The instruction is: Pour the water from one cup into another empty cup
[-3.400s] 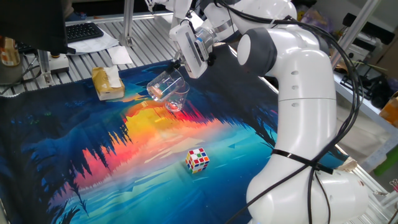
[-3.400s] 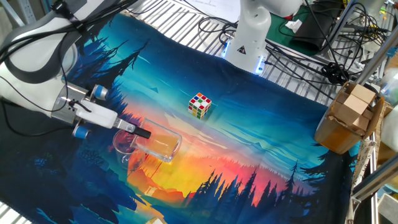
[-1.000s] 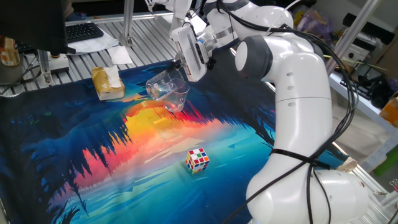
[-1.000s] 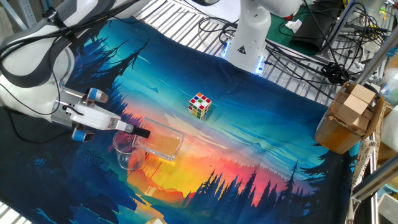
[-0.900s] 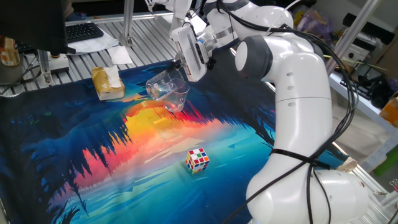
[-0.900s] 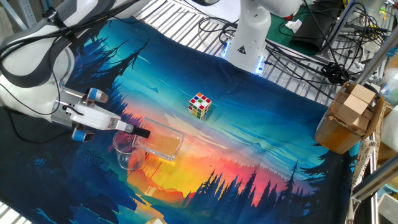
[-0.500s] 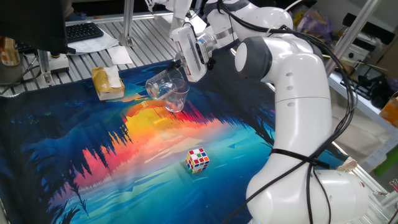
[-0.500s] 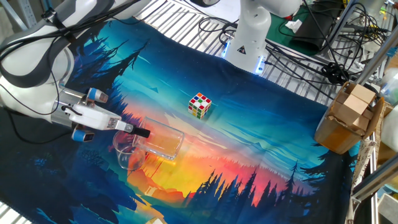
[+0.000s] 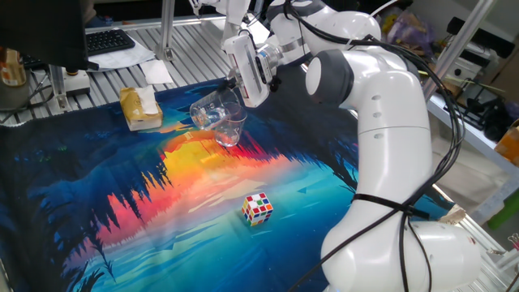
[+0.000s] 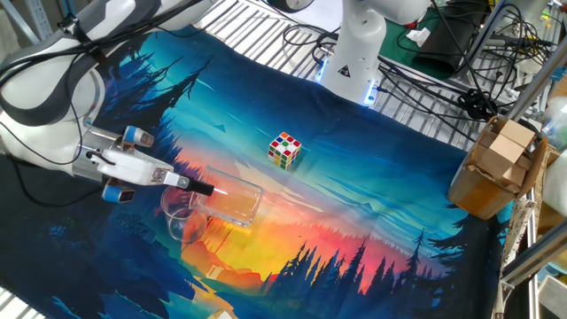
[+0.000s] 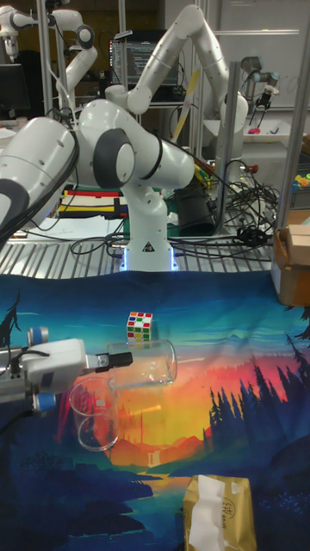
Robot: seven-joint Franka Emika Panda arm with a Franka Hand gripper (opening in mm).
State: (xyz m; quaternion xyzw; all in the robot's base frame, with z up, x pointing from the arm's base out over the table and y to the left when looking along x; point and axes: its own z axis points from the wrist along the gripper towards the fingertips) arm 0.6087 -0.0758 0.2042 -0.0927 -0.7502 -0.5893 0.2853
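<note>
Above the table's [image 9: 97, 235] bright mat, the hand [image 11: 120, 359] grasps the tipped cup [image 11: 148, 363] at two o'clock of the empty cup [image 11: 93, 413], slightly flatter than seconds ago, so pouring seems nearly finished.

I see two clear glass cups [image 11: 146, 364] [image 11: 93, 413], a multicoloured cube [image 9: 258, 208], and a blue-orange forest-sunset cloth [image 9: 122, 211] under my white arm [image 9: 381, 105].

No text, brand or number could be read in any view. The arm's base [image 10: 354, 60] carried a small triangular warning sign, too small to make out. The tissue pack [image 11: 219, 514] bore faint print, unreadable. The cube [image 9: 258, 208] showed only coloured stickers.
</note>
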